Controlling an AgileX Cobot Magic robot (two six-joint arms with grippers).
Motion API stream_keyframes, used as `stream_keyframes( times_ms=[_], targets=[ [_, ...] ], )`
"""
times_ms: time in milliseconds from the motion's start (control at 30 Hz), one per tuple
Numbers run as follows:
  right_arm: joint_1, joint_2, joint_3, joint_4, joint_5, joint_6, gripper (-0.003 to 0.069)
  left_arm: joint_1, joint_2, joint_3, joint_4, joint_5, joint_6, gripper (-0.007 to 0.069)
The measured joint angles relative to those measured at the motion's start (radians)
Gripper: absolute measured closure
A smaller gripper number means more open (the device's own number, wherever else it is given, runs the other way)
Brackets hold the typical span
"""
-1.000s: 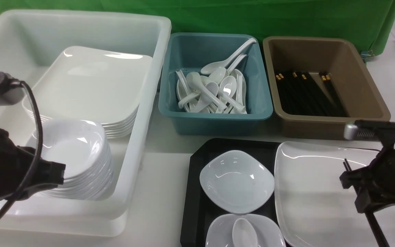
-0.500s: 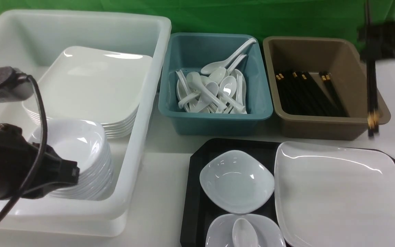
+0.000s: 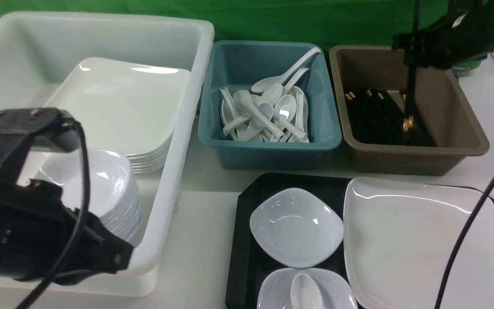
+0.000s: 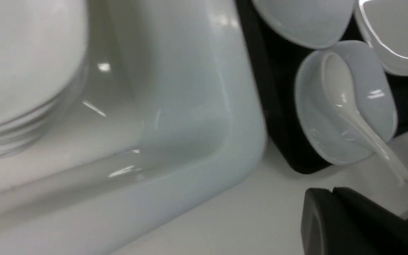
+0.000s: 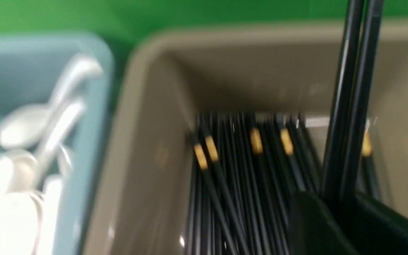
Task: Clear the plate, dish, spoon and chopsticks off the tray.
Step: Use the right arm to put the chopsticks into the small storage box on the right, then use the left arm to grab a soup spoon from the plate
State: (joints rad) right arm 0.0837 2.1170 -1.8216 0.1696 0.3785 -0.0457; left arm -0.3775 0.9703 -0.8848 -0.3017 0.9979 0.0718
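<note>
Two black chopsticks [image 5: 352, 88] clamped upright in the right pincer [image 3: 411, 48], gold-banded ends downward over the brown tub [image 3: 418, 159]. Inside that tub, a bundle of black sticks [image 3: 371, 116], five gold bands visible among them in the right wrist view, total impossible to count. Just beside, one teal tub [image 3: 268, 150] with a jumble of white spoons [image 3: 255, 111], too overlapped to count. Nearer on the table [image 3: 204, 206], one black tray [image 3: 245, 240] bearing one large plate [image 3: 423, 240] and two small dishes [image 3: 296, 227], one spoon [image 3: 306, 292] in the nearer dish, handle out past the tray's edge. Left pincer [image 3: 122, 259] closed together, near the white tub [image 3: 195, 86]; in that tub, one stack of large plates [image 3: 118, 98] and one of bowls [image 3: 118, 184], exact numbers unclear.
</note>
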Motion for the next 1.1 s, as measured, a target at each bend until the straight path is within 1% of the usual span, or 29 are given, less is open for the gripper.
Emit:
stream_keyframes(
  times_ms=[67,167,267,300,333,367,400,467,500,567,700,800,867,933,967,1000,1033,1067,1100],
  targets=[
    [0.000,0.010,0.000,0.000,0.022,0.000,0.0444,-0.102,0.040,-0.035,0.048,-0.001,-0.072,0.0624],
    [0.000,0.007,-0.001,0.000,0.053,-0.001,0.0344,-0.212,0.098,-0.070,0.111,-0.004,-0.173,0.0624],
    [-0.001,-0.009,-0.002,-0.010,0.114,-0.007,0.0293,-0.305,0.165,-0.096,0.173,-0.005,-0.252,0.0624],
    [-0.003,-0.026,-0.002,-0.024,0.182,-0.011,0.0296,-0.368,0.212,-0.112,0.207,-0.005,-0.304,0.0624],
    [-0.003,-0.032,-0.002,-0.028,0.200,-0.012,0.0296,-0.375,0.212,-0.114,0.210,-0.005,-0.311,0.0624],
    [-0.007,-0.067,-0.002,-0.053,0.292,-0.020,0.0354,-0.432,0.274,-0.135,0.228,-0.007,-0.361,0.0624],
    [-0.011,-0.095,-0.002,-0.069,0.358,-0.031,0.0418,-0.463,0.308,-0.151,0.230,-0.007,-0.392,0.0624],
    [-0.017,-0.134,-0.002,-0.081,0.434,-0.051,0.0506,-0.492,0.363,-0.179,0.231,-0.007,-0.428,0.0624],
    [-0.021,-0.169,-0.003,-0.085,0.485,-0.059,0.0570,-0.512,0.408,-0.205,0.232,-0.008,-0.449,0.0624],
    [-0.027,-0.211,-0.003,-0.091,0.562,-0.076,0.0611,-0.535,0.469,-0.237,0.233,-0.008,-0.470,0.0624],
    [-0.030,-0.329,-0.008,-0.097,0.718,-0.087,0.0632,-0.582,0.631,-0.345,0.240,-0.012,-0.491,0.0605],
    [-0.030,-0.376,-0.007,-0.096,0.750,-0.100,0.0634,-0.603,0.712,-0.401,0.241,-0.013,-0.500,0.0566],
    [-0.030,-0.411,-0.007,-0.095,0.750,-0.102,0.0634,-0.617,0.771,-0.435,0.241,-0.014,-0.512,0.0515],
    [-0.030,-0.441,-0.007,-0.096,0.750,-0.102,0.0631,-0.628,0.823,-0.459,0.241,-0.021,-0.539,0.0440],
    [-0.030,-0.443,-0.007,-0.096,0.751,-0.103,0.0630,-0.627,0.833,-0.460,0.241,-0.024,-0.543,0.0433],
    [-0.030,-0.456,-0.007,-0.096,0.752,-0.103,0.0627,-0.629,0.859,-0.468,0.241,-0.026,-0.566,0.0377],
    [-0.030,-0.459,-0.007,-0.096,0.752,-0.103,0.0627,-0.629,0.866,-0.468,0.240,-0.029,-0.569,0.0370],
    [-0.030,-0.469,-0.007,-0.096,0.752,-0.103,0.0625,-0.629,0.893,-0.470,0.239,-0.031,-0.592,0.0297],
    [-0.030,-0.474,-0.003,-0.096,0.752,-0.103,0.0625,-0.629,0.912,-0.471,0.238,-0.034,-0.607,0.0252]
  ],
)
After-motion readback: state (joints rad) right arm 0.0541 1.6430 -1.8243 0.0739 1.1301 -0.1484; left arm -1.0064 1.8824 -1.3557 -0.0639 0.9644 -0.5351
